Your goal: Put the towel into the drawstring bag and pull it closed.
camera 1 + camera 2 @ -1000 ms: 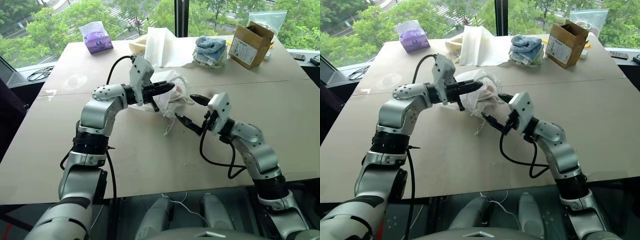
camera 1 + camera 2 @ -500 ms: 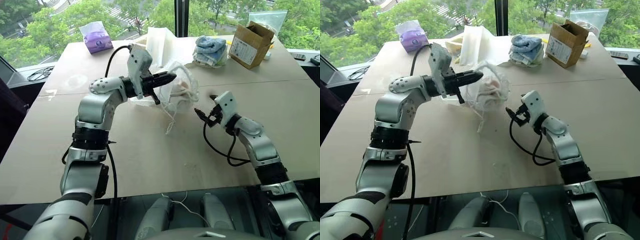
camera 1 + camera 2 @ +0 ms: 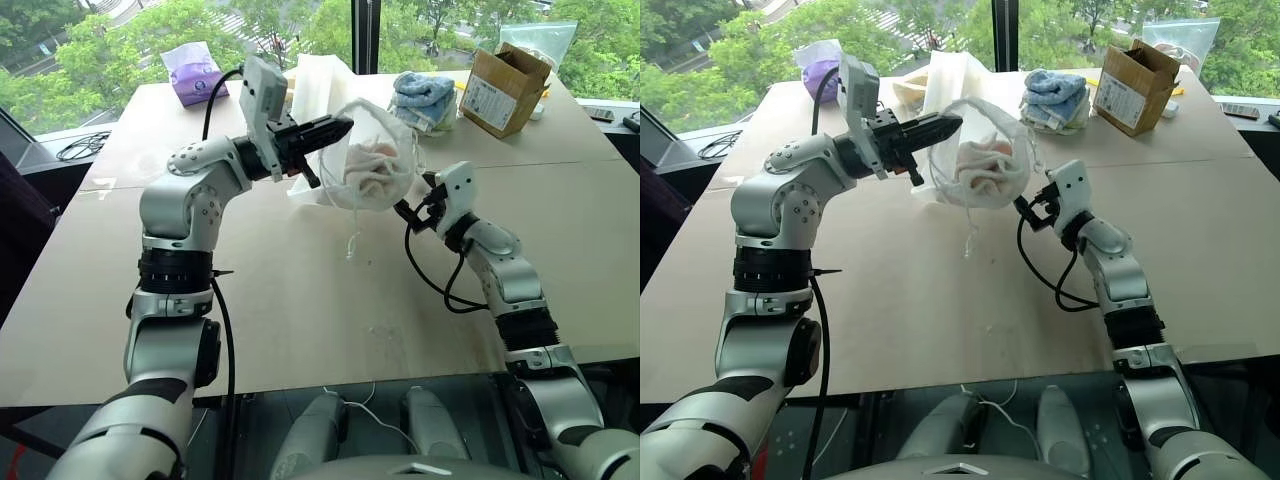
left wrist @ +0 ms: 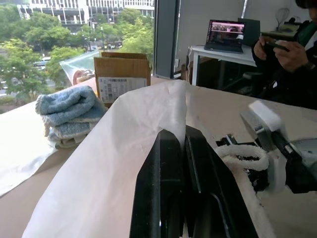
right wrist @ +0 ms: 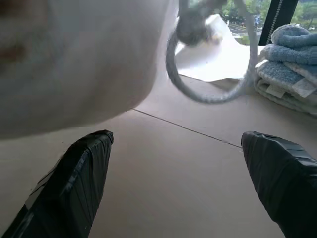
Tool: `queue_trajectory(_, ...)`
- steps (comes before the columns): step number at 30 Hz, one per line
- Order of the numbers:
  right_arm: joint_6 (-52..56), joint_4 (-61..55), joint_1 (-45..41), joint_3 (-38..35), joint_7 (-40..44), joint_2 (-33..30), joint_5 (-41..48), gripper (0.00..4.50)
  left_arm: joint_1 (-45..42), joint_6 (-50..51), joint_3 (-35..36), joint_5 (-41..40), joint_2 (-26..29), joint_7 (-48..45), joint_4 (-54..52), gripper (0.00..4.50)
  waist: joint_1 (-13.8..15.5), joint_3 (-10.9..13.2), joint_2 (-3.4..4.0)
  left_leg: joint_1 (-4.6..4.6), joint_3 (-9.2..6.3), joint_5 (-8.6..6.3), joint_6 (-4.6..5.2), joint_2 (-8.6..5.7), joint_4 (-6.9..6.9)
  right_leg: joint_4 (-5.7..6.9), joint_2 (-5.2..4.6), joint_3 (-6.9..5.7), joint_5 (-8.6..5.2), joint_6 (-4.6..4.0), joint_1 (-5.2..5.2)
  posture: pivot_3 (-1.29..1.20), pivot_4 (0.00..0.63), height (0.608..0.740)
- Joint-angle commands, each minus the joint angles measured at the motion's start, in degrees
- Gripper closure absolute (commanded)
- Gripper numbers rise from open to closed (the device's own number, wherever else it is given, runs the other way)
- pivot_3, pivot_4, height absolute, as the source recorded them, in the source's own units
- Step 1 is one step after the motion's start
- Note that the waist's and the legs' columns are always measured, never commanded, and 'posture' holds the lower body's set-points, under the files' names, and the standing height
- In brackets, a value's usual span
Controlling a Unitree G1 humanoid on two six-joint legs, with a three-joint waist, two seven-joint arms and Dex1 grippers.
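Inspection finds the first step of the task complete: the towel [image 3: 375,165] sits inside the drawstring bag [image 3: 385,185], its cream folds visible through the thin white fabric. The bag hangs clear of the bench [image 3: 300,300], suspended from its upper edge, well in front of the stacked light blue towels [image 3: 420,95] and the cardboard box [image 3: 505,85] at the far side. The closing step is judged outstanding: the mouth of the bag appears slack and ungathered, and one cord [image 3: 352,235] trails loose below the bag toward the bench. The left tool [image 3: 335,128] is fully closed, its black fingers pinched on the bag's rim fabric and carrying the whole load; the left wrist view confirms white fabric draped over and around the closed fingers. The right tool [image 3: 415,205] stands wide open, holding nothing, positioned just beside the lower right of the bag. In the right wrist view a looped cord [image 5: 213,94] hangs ahead of and between its spread fingers [image 5: 84,168], not yet gripped. Remaining work, in my judgement: take a cord and draw the mouth shut.
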Motion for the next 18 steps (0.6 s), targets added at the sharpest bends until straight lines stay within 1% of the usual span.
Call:
queue_trajectory(1,-3.9,1.4,-3.2,-1.5,-3.1,1.0,-0.9,0.08,-0.4,-0.3,-0.1,-0.6,0.6,-0.5,-3.2,4.5,-0.3,0.0,0.0,0.0,0.0,0.0,0.0,0.0,0.0,0.01,0.0,0.01,0.0,0.0,0.0,0.0,0.15,0.74)
queue_trajectory(5,-8.5,5.7,-6.6,-2.6,-6.4,1.6,-2.3,0.08,0.4,-0.3,-0.8,-0.4,0.9,-0.8,-3.8,4.5,-0.5,0.0,0.0,0.02,0.09,0.0,0.0,0.02,0.0,0.06,0.01,0.11,0.0,0.0,-0.04,0.0,0.15,0.74)
queue_trajectory(8,-11.7,7.4,-7.9,-2.8,-7.3,1.4,-3.2,0.08,0.6,-0.6,-1.3,-0.1,1.3,-0.9,-3.9,4.5,-0.4,0.0,0.0,0.01,0.08,0.0,0.0,0.01,0.0,0.06,0.02,0.1,0.0,0.0,-0.05,0.0,0.15,0.74)
queue_trajectory(10,-13.3,5.7,-7.3,-2.4,-6.7,0.8,-3.7,0.08,0.6,-0.7,-1.1,-0.1,1.5,-0.7,-3.6,4.5,-0.3,0.0,0.0,0.01,0.07,0.0,0.0,0.01,0.0,0.06,0.02,0.1,0.0,0.0,-0.05,0.0,0.15,0.74)
queue_trajectory(13,-15.1,0.0,-4.3,0.0,-4.9,-1.7,-6.5,0.08,0.7,-0.9,-1.0,-0.1,1.7,-0.5,-3.5,4.5,-0.2,0.0,0.0,0.0,0.07,0.0,0.0,0.01,0.0,0.05,0.02,0.1,0.0,0.0,-0.06,0.0,0.15,0.74)
queue_trajectory(18,-14.7,-5.8,-1.2,1.6,-4.3,-3.2,-8.4,0.08,0.8,-1.3,-1.2,0.1,1.6,-0.4,-2.9,4.5,-0.3,0.0,0.0,0.01,0.07,0.0,0.0,0.01,0.0,0.05,0.04,0.09,0.0,0.0,-0.06,0.0,0.15,0.74)
